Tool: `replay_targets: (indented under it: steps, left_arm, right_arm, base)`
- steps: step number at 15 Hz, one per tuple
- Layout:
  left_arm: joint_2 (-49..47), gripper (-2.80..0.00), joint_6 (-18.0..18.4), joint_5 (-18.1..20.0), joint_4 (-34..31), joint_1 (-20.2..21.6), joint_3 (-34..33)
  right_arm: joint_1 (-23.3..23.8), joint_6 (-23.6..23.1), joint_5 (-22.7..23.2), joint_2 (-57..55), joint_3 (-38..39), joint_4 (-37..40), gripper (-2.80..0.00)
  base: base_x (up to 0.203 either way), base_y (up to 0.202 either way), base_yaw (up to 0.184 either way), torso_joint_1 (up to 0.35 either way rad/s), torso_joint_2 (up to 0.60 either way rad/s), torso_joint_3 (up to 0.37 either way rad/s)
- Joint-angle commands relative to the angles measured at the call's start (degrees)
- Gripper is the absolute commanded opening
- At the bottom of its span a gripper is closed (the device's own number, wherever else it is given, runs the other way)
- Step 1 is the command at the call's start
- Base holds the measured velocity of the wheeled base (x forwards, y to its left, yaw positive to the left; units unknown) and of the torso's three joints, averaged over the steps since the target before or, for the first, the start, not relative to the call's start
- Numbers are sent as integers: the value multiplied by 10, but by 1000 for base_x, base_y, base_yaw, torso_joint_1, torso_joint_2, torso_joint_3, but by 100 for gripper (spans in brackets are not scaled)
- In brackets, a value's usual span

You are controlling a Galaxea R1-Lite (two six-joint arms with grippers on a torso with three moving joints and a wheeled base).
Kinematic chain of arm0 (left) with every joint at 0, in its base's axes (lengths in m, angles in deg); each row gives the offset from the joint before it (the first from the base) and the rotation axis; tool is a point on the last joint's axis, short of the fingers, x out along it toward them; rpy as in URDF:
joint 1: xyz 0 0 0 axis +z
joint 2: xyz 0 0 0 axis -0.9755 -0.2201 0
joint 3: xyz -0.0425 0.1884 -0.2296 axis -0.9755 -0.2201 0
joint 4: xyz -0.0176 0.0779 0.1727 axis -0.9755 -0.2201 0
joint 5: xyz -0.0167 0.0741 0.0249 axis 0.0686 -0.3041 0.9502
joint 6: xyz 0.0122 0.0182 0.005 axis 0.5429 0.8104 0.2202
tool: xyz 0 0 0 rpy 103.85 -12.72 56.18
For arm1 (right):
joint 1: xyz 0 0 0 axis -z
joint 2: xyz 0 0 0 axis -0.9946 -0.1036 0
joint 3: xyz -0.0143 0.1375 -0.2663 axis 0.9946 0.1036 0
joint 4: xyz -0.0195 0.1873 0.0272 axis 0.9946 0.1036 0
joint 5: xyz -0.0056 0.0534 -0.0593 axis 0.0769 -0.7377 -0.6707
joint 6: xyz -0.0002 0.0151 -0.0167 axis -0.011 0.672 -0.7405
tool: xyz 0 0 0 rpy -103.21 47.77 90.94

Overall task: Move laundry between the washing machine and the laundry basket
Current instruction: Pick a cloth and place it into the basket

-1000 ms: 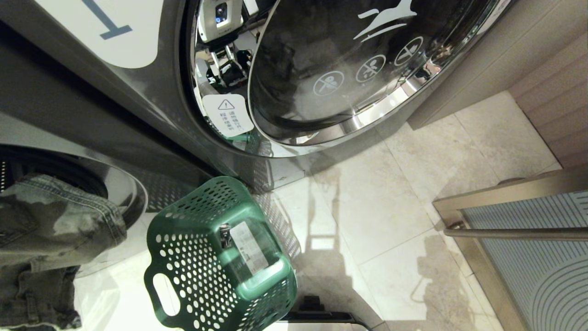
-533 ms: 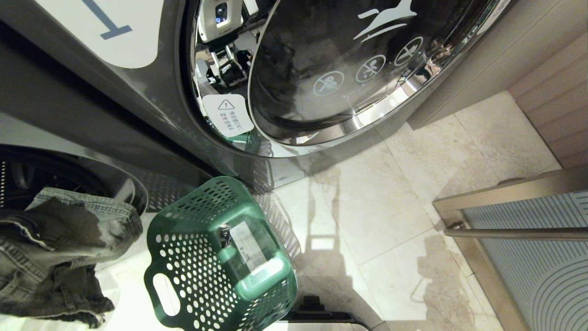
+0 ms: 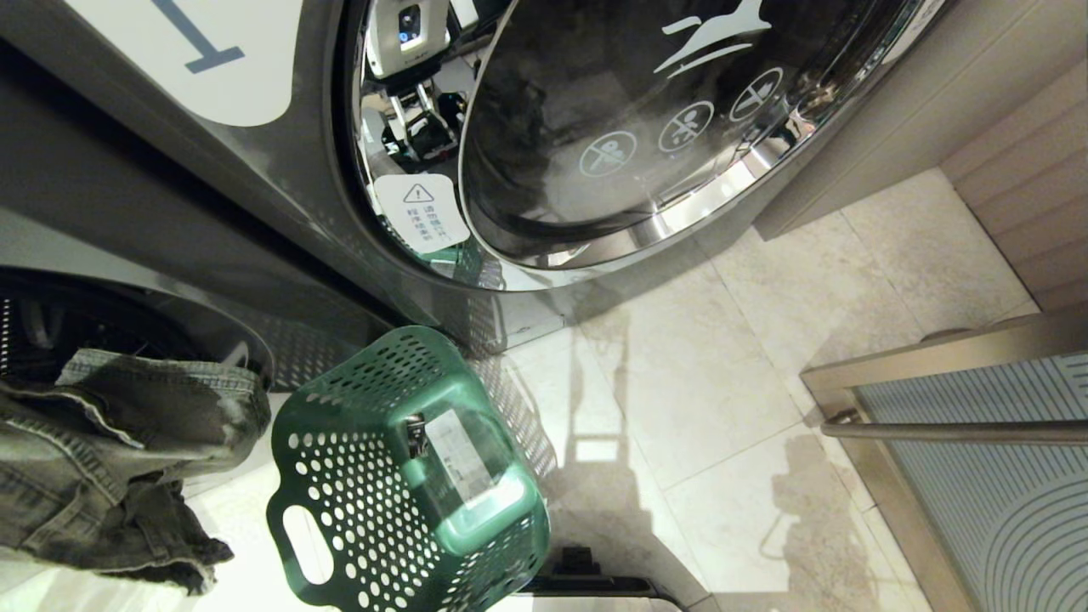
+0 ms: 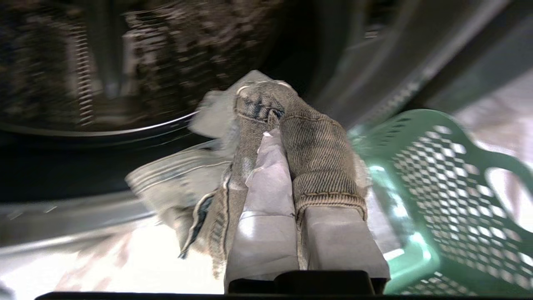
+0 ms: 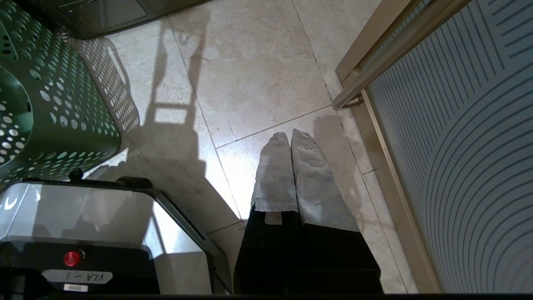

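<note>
The laundry (image 3: 119,459), a crumpled grey-beige denim cloth, hangs at the left edge of the head view, just outside the washing machine's open drum (image 3: 76,314) and left of the laundry basket (image 3: 408,476). The dark green perforated basket stands on the floor with a white sticker on its base. In the left wrist view my left gripper (image 4: 287,141) is shut on the laundry (image 4: 316,150), which drapes over one finger. The drum (image 4: 104,62) lies behind it and the basket (image 4: 437,187) beside it. My right gripper (image 5: 290,135) is shut and empty, parked above the floor tiles.
A second machine marked "1" with a closed chrome-rimmed glass door (image 3: 646,127) fills the top of the head view. A glass panel with a metal bar handle (image 3: 952,432) stands at the right. My base (image 5: 83,233) sits close behind the basket.
The laundry has come out of the drum opening and swung down and right toward the basket. The basket and right arm have not moved.
</note>
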Motion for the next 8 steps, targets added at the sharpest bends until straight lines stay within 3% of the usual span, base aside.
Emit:
replay_targets:
  steps: [1, 4, 8]
  left_arm:
    - [7, -280, 1, 1, 3, -39, 0]
    - [10, -280, 2, -22, 5, -123, 1]
    - [27, -280, 2, -107, 4, -272, -9]
  right_arm:
    - [0, -1, 0, 0, 0, 0, -280]
    - [0, -1, 0, 0, 0, 0, -280]
    - [0, 0, 0, 0, 0, 0, -280]
  base:
    - [0, 0, 0, 0, 0, 0]
    - [0, 0, 0, 0, 0, 0]
    - [0, 0, 0, 0, 0, 0]
